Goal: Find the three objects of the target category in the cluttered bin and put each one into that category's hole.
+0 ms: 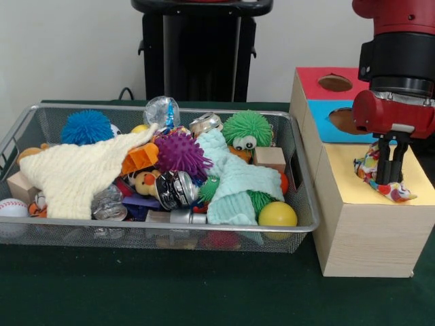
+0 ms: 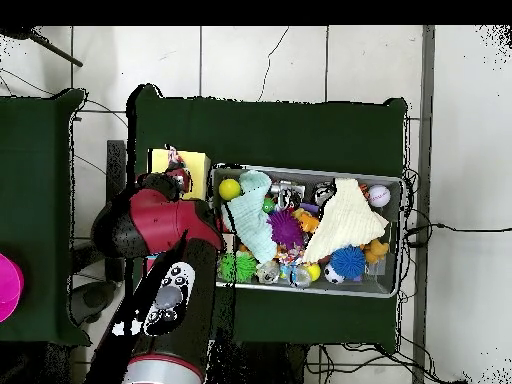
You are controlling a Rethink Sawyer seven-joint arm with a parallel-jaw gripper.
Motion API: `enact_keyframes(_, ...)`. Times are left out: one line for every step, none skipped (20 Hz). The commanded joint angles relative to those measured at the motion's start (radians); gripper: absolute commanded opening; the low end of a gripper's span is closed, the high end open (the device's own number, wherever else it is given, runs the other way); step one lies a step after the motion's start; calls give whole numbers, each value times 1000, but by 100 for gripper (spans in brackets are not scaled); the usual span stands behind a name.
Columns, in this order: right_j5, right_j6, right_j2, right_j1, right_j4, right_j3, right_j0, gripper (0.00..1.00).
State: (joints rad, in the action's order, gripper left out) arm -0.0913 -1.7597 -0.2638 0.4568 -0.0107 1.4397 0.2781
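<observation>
A dark green cloth [image 1: 204,292] covers the table. Beyond its far edge rises a black pedestal stand [image 1: 197,51], a pale wall behind that. From above, white floor tiles [image 2: 270,60] surround the cloth, and a bright pink round object [image 2: 8,300] sits well off to one side.

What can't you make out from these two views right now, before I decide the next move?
- Yellow section of the wooden box: its hole shows in neither view; the gripper and patterned cloth cover it in front, the arm overhead.
- Whether the gripper is pinching the cloth: fingertips buried in it, front view.
- Bin bottom layer: hidden under the cream cloth, mint cloth and toys, both views.
</observation>
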Motion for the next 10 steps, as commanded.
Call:
enact_keyframes(27, -91, 78, -226, 64, 32, -95, 100)
enact_keyframes(26, -87, 80, -224, 67, 32, -96, 100)
enact_keyframes(25, -83, 83, -222, 70, 31, -97, 100)
enact_keyframes(24, -79, 85, -221, 73, 31, -99, 100)
enact_keyframes(20, -80, 88, -217, 72, 34, -101, 100)
enact_keyframes(11, -79, 88, -214, 70, 36, -101, 100)
enact_keyframes(5, -75, 91, -210, 72, 36, -102, 100)
enact_keyframes(3, -76, 90, -209, 71, 38, -102, 100)
enact_keyframes(0, -74, 92, -206, 71, 39, -103, 100)
enact_keyframes(-5, -71, 95, -202, 72, 41, -105, 100)
